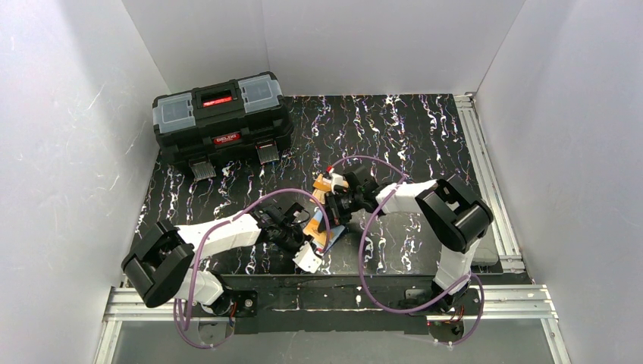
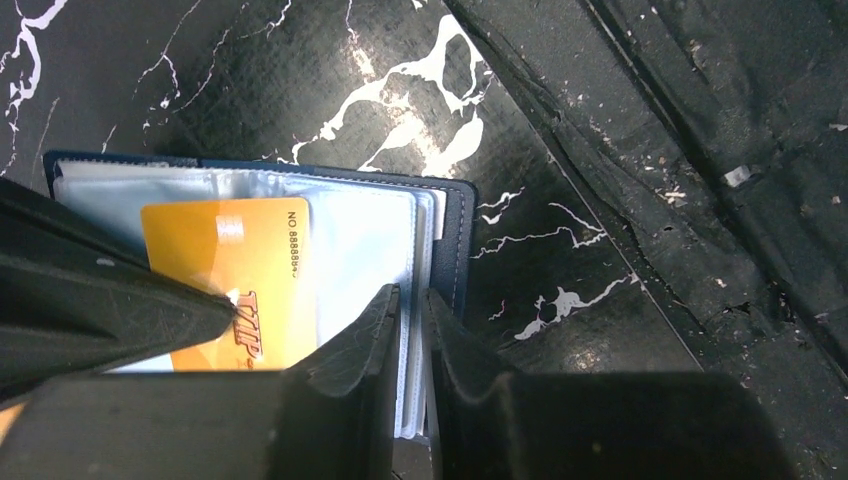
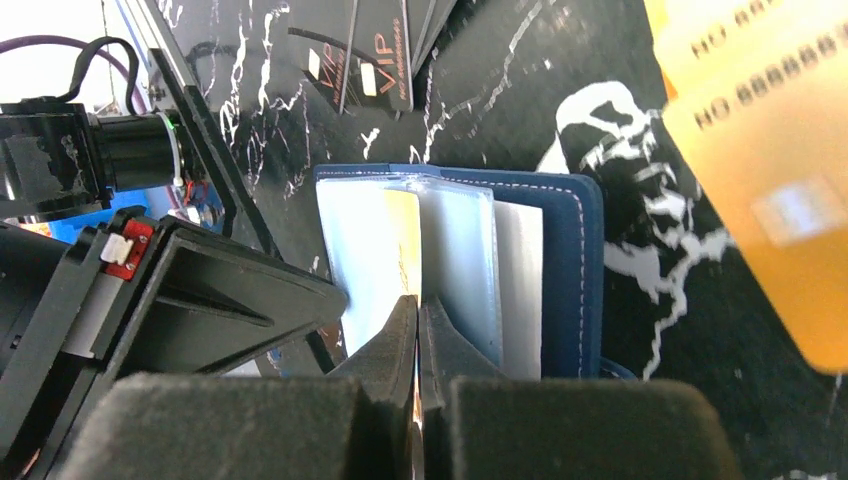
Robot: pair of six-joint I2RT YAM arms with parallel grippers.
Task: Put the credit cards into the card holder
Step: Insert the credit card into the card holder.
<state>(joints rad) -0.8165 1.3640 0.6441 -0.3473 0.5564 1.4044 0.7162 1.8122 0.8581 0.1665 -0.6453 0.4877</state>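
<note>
The navy blue folding card holder (image 2: 372,235) lies open on the black marbled table (image 2: 620,150) between the arms. The left gripper (image 2: 410,297) is closed to a narrow slit on the edge of its clear pocket leaves. The right gripper (image 3: 417,305) is fully closed, apparently pinching one orange-yellow plastic card (image 2: 225,265) seated most of the way into a pocket. At least two loose orange-yellow cards (image 3: 770,190) are outside the holder, so the task is judged partly complete, with this insertion to finish and more cards to load.

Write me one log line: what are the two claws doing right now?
left gripper: shut on wallet sleeves | right gripper: shut on orange card | card: between wallet's clear sleeves | step: card insertion
</note>
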